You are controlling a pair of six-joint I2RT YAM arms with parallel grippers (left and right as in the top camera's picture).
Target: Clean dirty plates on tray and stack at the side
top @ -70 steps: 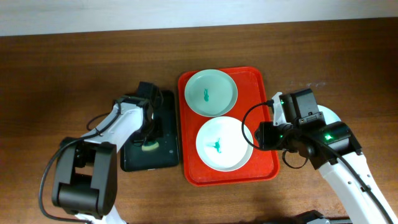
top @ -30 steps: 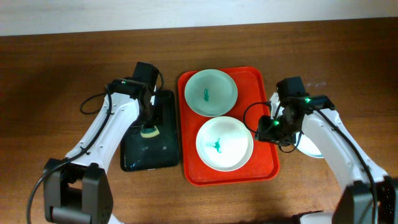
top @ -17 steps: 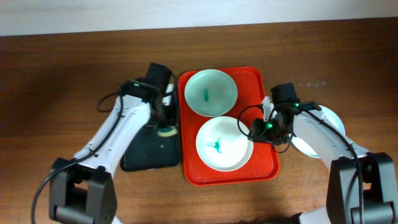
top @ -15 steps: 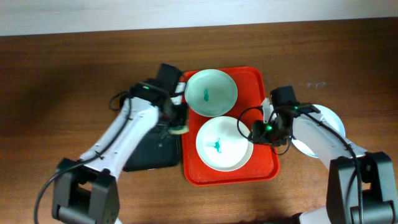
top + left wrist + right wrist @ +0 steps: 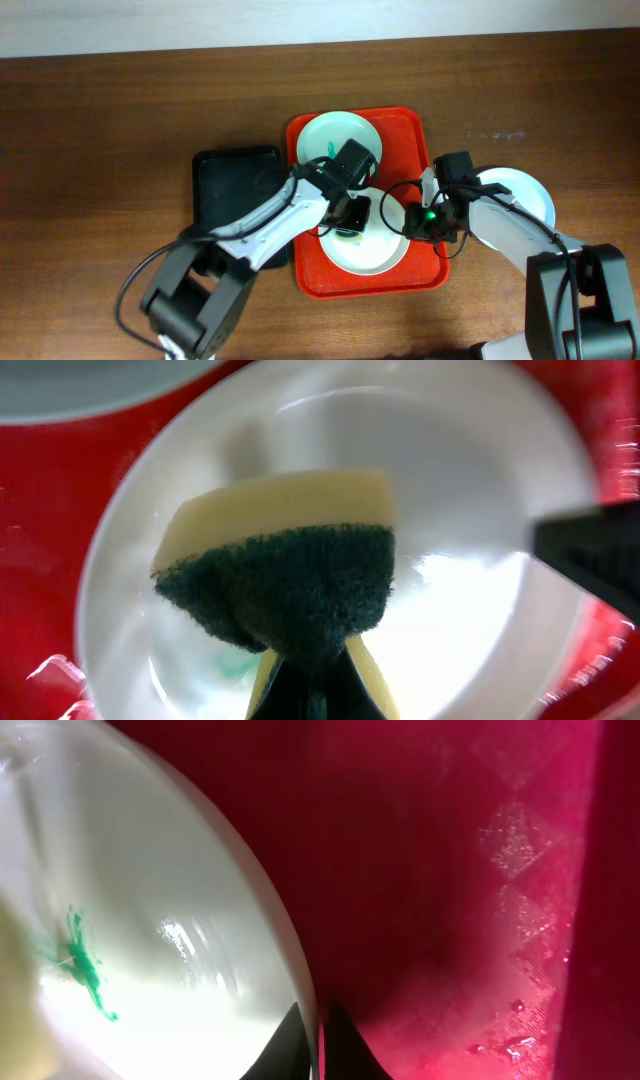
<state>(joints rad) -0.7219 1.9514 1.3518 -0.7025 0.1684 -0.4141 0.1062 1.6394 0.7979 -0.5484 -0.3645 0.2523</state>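
On the red tray (image 5: 425, 262) lie two plates: a mint one (image 5: 335, 142) at the back with a teal smear, and a white plate (image 5: 378, 255) at the front. My left gripper (image 5: 350, 214) is shut on a yellow sponge with a green scouring face (image 5: 285, 565), held over the white plate (image 5: 470, 470) just above its teal smear (image 5: 232, 660). At the plate's right edge my right gripper (image 5: 411, 221) is shut on the rim (image 5: 300, 990); the smear (image 5: 85, 965) shows inside. A third pale plate (image 5: 520, 192) rests on the table to the right of the tray.
A black tray (image 5: 232, 190) sits left of the red tray, partly under my left arm. My right arm crosses over the pale plate on the table. The red tray floor (image 5: 460, 870) beside the white plate is wet.
My left arm has carried the sponge from the black tray rightward to above the white plate. My right gripper has closed on that plate's right rim.
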